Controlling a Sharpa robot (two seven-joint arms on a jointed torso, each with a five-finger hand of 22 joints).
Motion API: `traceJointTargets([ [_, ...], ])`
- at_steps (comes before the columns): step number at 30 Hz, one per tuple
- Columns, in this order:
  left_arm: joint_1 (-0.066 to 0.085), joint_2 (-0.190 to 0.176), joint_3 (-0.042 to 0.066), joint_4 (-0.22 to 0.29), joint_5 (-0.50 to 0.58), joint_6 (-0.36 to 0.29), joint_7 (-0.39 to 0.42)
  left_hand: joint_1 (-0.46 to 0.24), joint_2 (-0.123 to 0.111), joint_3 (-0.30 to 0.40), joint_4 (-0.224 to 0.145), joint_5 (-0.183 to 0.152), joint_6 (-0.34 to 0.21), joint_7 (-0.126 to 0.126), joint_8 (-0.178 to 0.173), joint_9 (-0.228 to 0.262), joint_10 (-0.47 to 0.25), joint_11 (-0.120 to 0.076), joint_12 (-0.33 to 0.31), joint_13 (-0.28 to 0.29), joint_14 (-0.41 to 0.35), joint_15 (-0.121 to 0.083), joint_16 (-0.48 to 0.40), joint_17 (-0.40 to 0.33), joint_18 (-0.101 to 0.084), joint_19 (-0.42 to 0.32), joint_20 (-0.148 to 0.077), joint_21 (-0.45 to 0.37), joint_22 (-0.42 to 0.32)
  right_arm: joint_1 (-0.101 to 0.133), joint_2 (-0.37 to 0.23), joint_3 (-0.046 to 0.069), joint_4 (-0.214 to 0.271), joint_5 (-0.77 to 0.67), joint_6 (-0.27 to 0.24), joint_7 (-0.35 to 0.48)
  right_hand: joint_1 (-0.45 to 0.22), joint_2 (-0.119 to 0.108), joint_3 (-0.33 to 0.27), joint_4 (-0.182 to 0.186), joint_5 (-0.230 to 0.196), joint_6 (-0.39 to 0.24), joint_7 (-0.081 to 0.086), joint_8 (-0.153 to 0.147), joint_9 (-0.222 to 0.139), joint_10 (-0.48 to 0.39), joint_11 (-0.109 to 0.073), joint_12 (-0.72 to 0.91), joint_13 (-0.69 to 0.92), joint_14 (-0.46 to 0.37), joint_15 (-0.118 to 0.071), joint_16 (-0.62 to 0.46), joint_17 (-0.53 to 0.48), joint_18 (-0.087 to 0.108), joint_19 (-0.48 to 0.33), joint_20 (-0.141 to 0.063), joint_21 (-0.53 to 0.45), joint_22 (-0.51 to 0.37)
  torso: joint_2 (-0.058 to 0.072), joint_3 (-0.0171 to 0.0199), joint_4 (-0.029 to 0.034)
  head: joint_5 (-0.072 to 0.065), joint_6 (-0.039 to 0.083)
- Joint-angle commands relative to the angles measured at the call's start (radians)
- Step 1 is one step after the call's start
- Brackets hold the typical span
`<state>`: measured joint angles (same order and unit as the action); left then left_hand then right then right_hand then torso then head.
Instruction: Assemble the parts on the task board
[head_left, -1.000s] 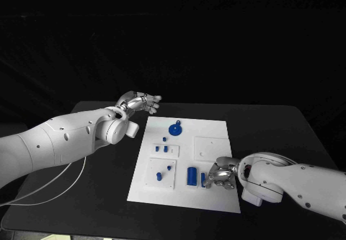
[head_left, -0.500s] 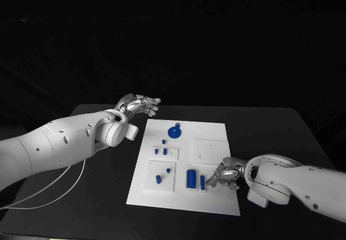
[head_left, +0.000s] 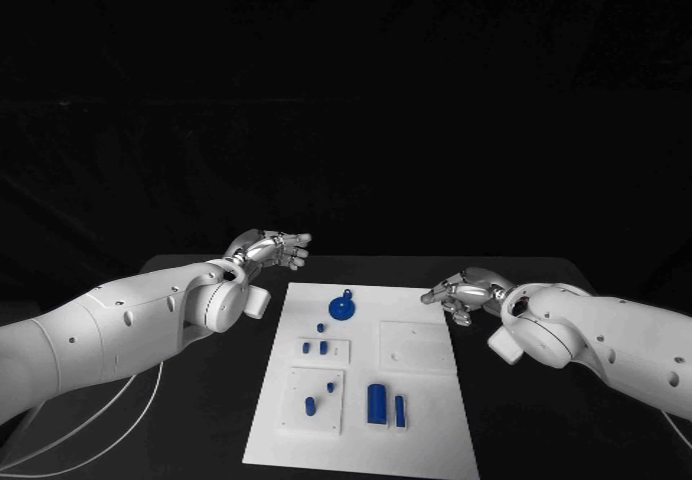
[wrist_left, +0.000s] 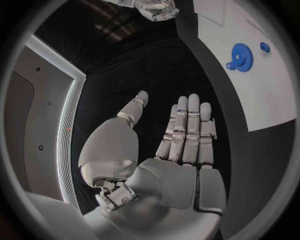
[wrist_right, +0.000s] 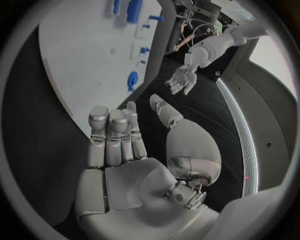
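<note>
The right hand (head_left: 464, 295) has moved from the near parts (head_left: 385, 403) to the task board (head_left: 418, 440)'s far right corner, open and empty. The left hand (head_left: 274, 249) is open beyond its far left corner. No part is in transit.

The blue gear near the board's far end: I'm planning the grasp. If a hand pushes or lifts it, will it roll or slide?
The blue gear lies flat on the task board, so it would probably slide rather than roll. It looks like thin rigid plastic, likely light and stiff. Its low profile may make pinching it awkward.
</note>
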<state>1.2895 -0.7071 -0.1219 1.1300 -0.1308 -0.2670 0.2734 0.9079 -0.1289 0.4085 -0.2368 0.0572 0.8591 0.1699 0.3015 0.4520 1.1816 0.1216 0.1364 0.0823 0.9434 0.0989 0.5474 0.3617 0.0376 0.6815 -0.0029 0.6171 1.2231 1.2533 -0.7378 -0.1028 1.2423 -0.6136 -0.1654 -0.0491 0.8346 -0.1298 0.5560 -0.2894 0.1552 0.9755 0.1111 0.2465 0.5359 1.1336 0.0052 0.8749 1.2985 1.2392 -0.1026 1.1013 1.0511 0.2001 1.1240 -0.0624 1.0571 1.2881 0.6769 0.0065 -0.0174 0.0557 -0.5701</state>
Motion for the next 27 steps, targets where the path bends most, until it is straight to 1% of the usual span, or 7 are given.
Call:
traceJointTargets([
  [1, 0.002, 0.004, 0.002, -0.013, 0.077, 0.025, 0.001, -0.001, -0.002, 0.005, -0.004, -0.001, -0.014, 0.002, -0.007, -0.003, -0.020, 0.005, -0.015, -0.006, -0.030, 0.016, -0.025, -0.005, 0.021, -0.025, 0.013, -0.013, 0.002, 0.002, 0.036, 0.014, -0.090, 0.154, -0.020, 0.185, 0.017, 0.006, -0.009, 0.000, 0.014, -0.018, 0.012, -0.007, 0.001, -0.034, 0.007, -0.041, -0.029, -0.047, 0.008, -0.045, -0.024, 0.055, -0.048, 0.014, -0.045, -0.015, -0.025, -0.0013, -0.0053, -0.002, 0.032],
  [5, 0.006, 0.016, 0.002, -0.040, 0.106, 0.038, -0.004, 0.003, -0.006, 0.012, 0.000, -0.001, -0.031, 0.001, -0.014, -0.006, -0.054, 0.015, -0.046, -0.014, -0.082, 0.041, -0.067, -0.014, 0.025, -0.066, 0.039, -0.039, 0.002, 0.001, 0.103, 0.043, -0.222, 0.192, -0.011, 0.235, 0.027, 0.020, -0.005, -0.001, 0.022, -0.060, 0.044, -0.016, 0.007, -0.129, 0.043, -0.238, -0.218, -0.177, 0.063, -0.247, -0.141, 0.023, -0.200, 0.084, -0.239, -0.106, -0.036, 0.0021, -0.0078, 0.002, 0.051],
  [11, 0.005, 0.051, 0.003, -0.081, 0.156, 0.035, 0.024, -0.012, -0.019, 0.025, 0.039, 0.001, -0.095, -0.014, -0.038, -0.013, -0.166, 0.015, -0.073, -0.017, -0.176, 0.063, -0.138, -0.037, -0.003, -0.174, 0.066, -0.106, 0.000, -0.004, 0.167, 0.065, -0.343, 0.280, 0.011, 0.293, 0.052, 0.040, 0.002, -0.010, 0.027, -0.140, 0.051, -0.030, 0.000, -0.217, 0.142, -0.623, -0.693, -0.392, 0.241, -0.640, -0.393, -0.046, -0.484, 0.197, -0.574, -0.294, -0.047, 0.0086, -0.0076, 0.006, 0.073],
  [19, 0.005, 0.066, 0.003, -0.095, 0.157, 0.044, 0.039, -0.015, -0.018, 0.030, 0.064, 0.001, -0.125, -0.029, -0.043, -0.011, -0.214, 0.006, -0.071, -0.015, -0.210, 0.064, -0.161, -0.042, -0.024, -0.211, 0.068, -0.131, 0.005, -0.007, 0.173, 0.077, -0.370, 0.297, 0.016, 0.302, 0.052, 0.064, -0.050, 0.002, 0.023, -0.168, 0.043, -0.019, -0.016, -0.175, 0.145, -0.753, -0.957, -0.434, 0.257, -0.768, -0.534, -0.045, -0.555, 0.245, -0.695, -0.373, -0.053, 0.0120, -0.0048, 0.007, 0.081],
  [20, 0.004, 0.063, 0.002, -0.094, 0.130, 0.023, 0.011, -0.908, 0.129, -0.409, 0.237, -0.057, -0.859, -0.170, -0.302, -0.452, -1.182, -0.122, -0.136, -0.082, -0.943, -0.099, -0.547, -0.362, -0.038, -0.681, 0.003, -0.617, -0.364, -0.006, 0.175, 0.076, -0.375, 0.259, -0.005, 0.258, -0.835, 0.130, -0.556, 0.289, -0.155, -0.976, -0.111, -0.247, -0.536, -1.134, -0.005, -0.875, -1.299, -1.239, 0.103, -1.101, -1.051, -0.200, -1.124, 0.062, -1.057, -1.288, -0.050, 0.0096, -0.0061, 0.006, 0.079],
  [26, -0.012, 0.055, 0.009, -0.060, 0.130, -0.011, 0.026, -0.908, 0.129, -0.409, 0.237, -0.057, -0.859, -0.170, -0.302, -0.452, -1.182, -0.122, -0.136, -0.082, -0.943, -0.099, -0.547, -0.362, -0.038, -0.681, 0.003, -0.617, -0.508, -0.016, 0.164, 0.077, -0.340, 0.276, -0.034, 0.273, -0.835, 0.130, -0.556, 0.289, -0.155, -0.976, -0.111, -0.247, -0.536, -1.134, -0.005, -0.875, -1.299, -1.239, 0.103, -1.101, -1.051, -0.200, -1.124, 0.062, -1.057, -1.288, -0.063, 0.0071, -0.0025, -0.003, 0.062],
  [27, -0.017, 0.052, 0.012, -0.048, 0.130, -0.023, 0.031, -0.908, 0.129, -0.409, 0.237, -0.057, -0.859, -0.170, -0.302, -0.452, -1.182, -0.122, -0.136, -0.082, -0.943, -0.099, -0.547, -0.362, -0.038, -0.681, 0.003, -0.617, -1.223, -0.019, 0.161, 0.078, -0.328, 0.282, -0.045, 0.279, -0.835, 0.130, -0.556, 0.289, -0.155, -0.976, -0.111, -0.247, -0.536, -1.134, -0.005, -0.875, -1.299, -1.239, 0.103, -1.101, -1.051, -0.200, -1.124, 0.062, -1.057, -1.288, -0.068, 0.0062, -0.0011, -0.007, 0.056],
])
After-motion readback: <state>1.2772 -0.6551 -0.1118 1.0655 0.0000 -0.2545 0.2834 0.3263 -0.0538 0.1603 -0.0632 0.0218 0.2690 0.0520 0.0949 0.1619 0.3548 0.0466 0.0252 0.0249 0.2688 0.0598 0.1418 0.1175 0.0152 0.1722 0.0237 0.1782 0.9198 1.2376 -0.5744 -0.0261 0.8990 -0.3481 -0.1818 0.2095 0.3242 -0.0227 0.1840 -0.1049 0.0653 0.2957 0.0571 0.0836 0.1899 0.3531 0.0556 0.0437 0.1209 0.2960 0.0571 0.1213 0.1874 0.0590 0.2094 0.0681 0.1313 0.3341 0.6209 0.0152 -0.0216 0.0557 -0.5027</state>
